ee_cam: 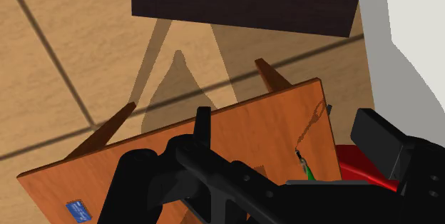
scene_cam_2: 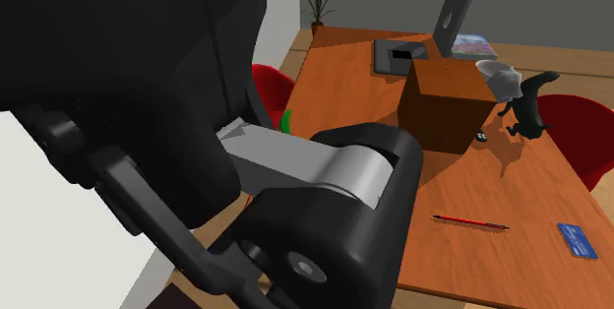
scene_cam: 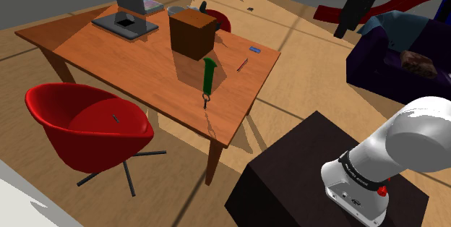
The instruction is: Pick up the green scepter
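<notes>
Hand: the black hand (ee_cam: 289, 126) hangs high in the air, off to the side of the surface and well apart from it. Its two fingers (ee_cam: 203, 126) stand far apart. Nothing is in them.
Green scepter: the green scepter (scene_cam: 208, 74) stands upright on the surface, near the edge that faces the stand. It is clear of the brown box, on the side nearer that edge. The two do not touch. In the wrist view, a small green bit of it shows between the fingers, far below them.
Thin end: the thin dark end of the scepter stands on the surface. Its shadow runs on toward the edge that faces the stand.
Brown box: the brown box (scene_cam: 191, 32) stands upright in the middle of the surface.
Surface: the surface (scene_cam: 108, 52) is an orange-brown table top.
Pen and card: a red pen (scene_cam_2: 470, 221) and a small blue card (scene_cam_2: 578, 239) lie near one corner, apart from each other.
Screen: a grey screen (scene_cam: 126, 1) stands at the far end, well apart from the scepter.
Red chair: a round red chair (scene_cam: 87, 128) sits by the long side of the surface.
Stand: the dark stand (scene_cam: 303, 182) is on the floor near the corner, with the white arm (scene_cam: 397, 150) on top.
Sofa: a dark purple sofa (scene_cam: 383, 66) is behind the hand in the shoulder view.
</notes>
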Motion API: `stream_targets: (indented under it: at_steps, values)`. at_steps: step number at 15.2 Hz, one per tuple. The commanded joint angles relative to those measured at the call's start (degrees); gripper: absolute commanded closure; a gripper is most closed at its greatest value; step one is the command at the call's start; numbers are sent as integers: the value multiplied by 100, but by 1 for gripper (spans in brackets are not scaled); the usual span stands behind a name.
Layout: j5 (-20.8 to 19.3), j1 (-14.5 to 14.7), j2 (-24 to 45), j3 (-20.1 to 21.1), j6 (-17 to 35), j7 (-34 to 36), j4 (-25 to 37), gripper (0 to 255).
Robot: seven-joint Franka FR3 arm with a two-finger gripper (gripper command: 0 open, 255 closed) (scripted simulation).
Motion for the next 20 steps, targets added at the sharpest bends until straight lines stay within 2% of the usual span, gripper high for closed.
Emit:
stream_targets:
  at_steps: [1,10,20]
  values:
    - [0,0,0,0,0,0,0,0]
    - [204,217,1883,432,900,266,699,0]
    - [135,437,4118,851,1377,587,2137,0]
